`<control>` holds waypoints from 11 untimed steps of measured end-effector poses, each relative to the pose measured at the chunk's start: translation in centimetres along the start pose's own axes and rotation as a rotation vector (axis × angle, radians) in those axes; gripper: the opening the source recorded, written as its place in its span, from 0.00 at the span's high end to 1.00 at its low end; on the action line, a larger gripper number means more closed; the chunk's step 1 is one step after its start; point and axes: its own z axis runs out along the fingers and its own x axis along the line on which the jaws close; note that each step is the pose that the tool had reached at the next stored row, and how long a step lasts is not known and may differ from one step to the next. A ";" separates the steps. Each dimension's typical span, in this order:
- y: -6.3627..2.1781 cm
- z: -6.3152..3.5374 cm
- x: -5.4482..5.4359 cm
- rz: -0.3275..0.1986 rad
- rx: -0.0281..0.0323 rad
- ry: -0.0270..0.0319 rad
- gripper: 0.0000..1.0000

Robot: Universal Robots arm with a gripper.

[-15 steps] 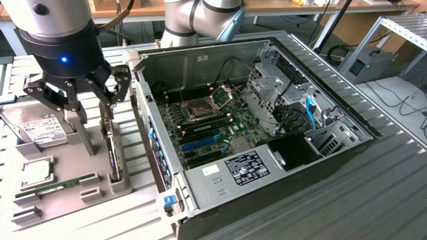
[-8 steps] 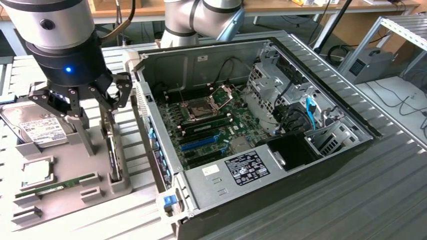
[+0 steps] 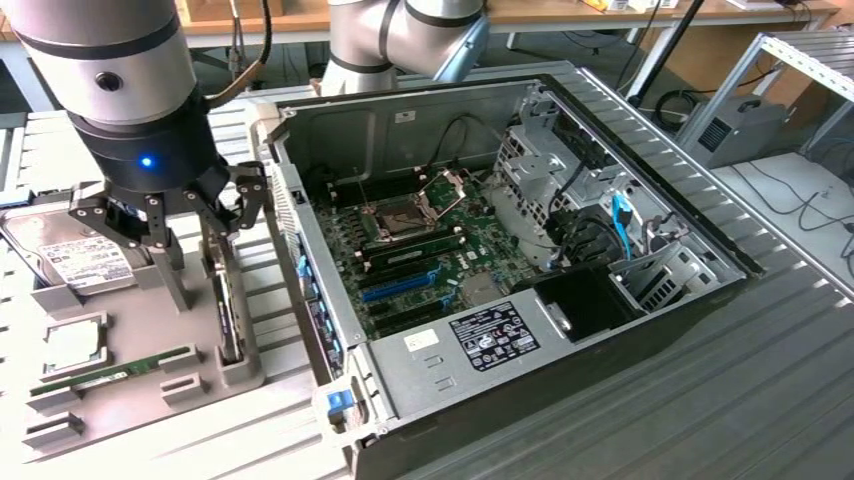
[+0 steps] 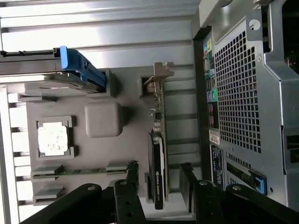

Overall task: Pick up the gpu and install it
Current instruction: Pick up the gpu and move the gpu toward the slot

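Black fingers (image 4: 133,179) of my end effector (image 4: 159,168) sit closest to the wrist camera, spread apart, one on each side of the gpu (image 4: 158,161), with a gap showing on both sides, so released and gripping nothing. The gpu stands on its long edge in a slot of the grey parts tray (image 4: 126,93), with its silver bracket (image 4: 159,74) at the end away from my fingers. In the exterior view my end effector (image 3: 194,250) hangs low over the tray (image 3: 134,405), and the gpu (image 3: 230,320) is a dark thin strip along the tray edge nearest the computer case (image 3: 441,365). Fingertips look level with the card's upper edge, but I can't tell for sure from these angles. The card is outside the case, just beside its rear panel (image 4: 238,93). The case lies open on its side on the ribbed metal surface (image 3: 694,400), with the motherboard (image 3: 414,250) exposed. Also in the tray are a hard drive (image 3: 74,265), a CPU (image 3: 74,345) and a green RAM stick (image 3: 114,375), all on the far side of the gpu from the case. The wrist view has the CPU (image 4: 52,139) and RAM stick (image 4: 79,171) too.
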 end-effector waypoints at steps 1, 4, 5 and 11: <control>-0.01 0.19 0.0 0.000 0.0001 0.0001 0.52; -0.03 0.62 0.0 0.000 0.0001 0.0001 0.52; -0.04 0.75 0.0 0.000 0.0001 0.0001 0.52; -0.08 1.75 0.0 0.000 0.0001 0.0002 0.52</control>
